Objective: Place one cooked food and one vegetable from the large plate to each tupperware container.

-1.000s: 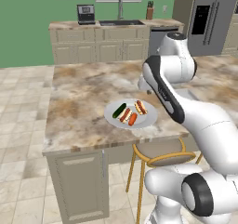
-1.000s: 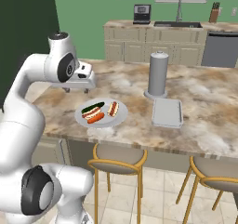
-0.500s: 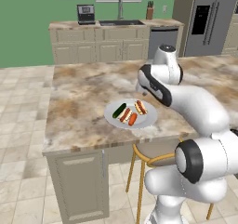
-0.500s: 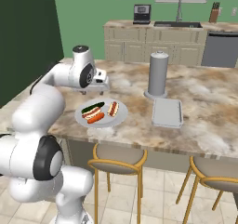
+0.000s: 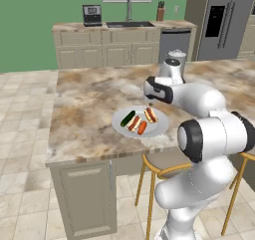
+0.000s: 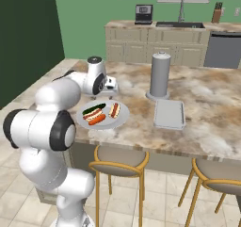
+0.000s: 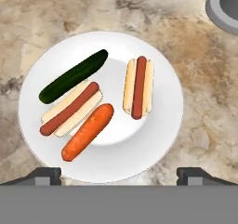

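Marble counter on a kitchen island, green walls and a sink run behind it, stools tucked along the near side. Going left to right in the right base view: the arm is folded over with the gripper hanging above the plate, nothing in it. In the hand view the two fingers sit wide apart at the bottom corners, so it's open and empty.

On the plate, again left to right from the hand view: cucumber lying diagonal, one hot dog right under it and touching it, carrot just beside that along the near edge, then the second hot dog off on its own, apart from the rest. All four pieces sit on the plate, so nothing's been moved over yet.

Further right there's a tall grey canister, and just in front of it one grey tray, empty. I can't pick out the second tray from these shots.

My read: this is the lining-up bit before the first pick. The lone hot dog looks like the easy starter since nothing's crowding it. Next move would be dropping straight down with the fingers straddling the bun across its narrow side, then closing. The cucumber/hot dog/carrot cluster will be fiddlier; could nudge a neighbour.
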Motion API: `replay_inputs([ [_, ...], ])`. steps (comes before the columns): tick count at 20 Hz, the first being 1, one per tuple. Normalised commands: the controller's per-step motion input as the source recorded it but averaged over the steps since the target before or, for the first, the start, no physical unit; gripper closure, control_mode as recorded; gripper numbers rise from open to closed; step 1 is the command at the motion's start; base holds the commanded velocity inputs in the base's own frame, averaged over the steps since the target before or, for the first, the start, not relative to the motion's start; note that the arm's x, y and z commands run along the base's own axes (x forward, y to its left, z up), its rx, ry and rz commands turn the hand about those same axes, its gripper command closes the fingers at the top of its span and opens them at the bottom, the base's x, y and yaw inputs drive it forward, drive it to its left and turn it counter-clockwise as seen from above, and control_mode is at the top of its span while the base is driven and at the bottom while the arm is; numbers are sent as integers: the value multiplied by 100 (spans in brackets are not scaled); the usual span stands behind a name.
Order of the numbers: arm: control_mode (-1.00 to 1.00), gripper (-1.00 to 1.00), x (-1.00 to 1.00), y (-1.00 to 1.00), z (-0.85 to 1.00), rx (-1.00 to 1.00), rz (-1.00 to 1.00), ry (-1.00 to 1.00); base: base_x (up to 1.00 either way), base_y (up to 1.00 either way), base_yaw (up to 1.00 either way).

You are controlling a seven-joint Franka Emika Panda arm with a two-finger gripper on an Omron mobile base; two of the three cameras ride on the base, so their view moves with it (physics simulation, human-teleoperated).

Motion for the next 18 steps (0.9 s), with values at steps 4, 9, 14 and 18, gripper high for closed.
replay_inputs([
  [4, -100, -100, 50, -9, -46, 0, -1, 12, 0, 0, 0],
  [9, -100, -100, 69, -2, -57, 0, -11, 7, 0, 0, 0],
  [14, -100, -100, 73, -23, -50, 0, -15, 23, 0, 0, 0],
  [18, -100, -100, 37, 0, -20, 8, -1, 5, 0, 0, 0],
])
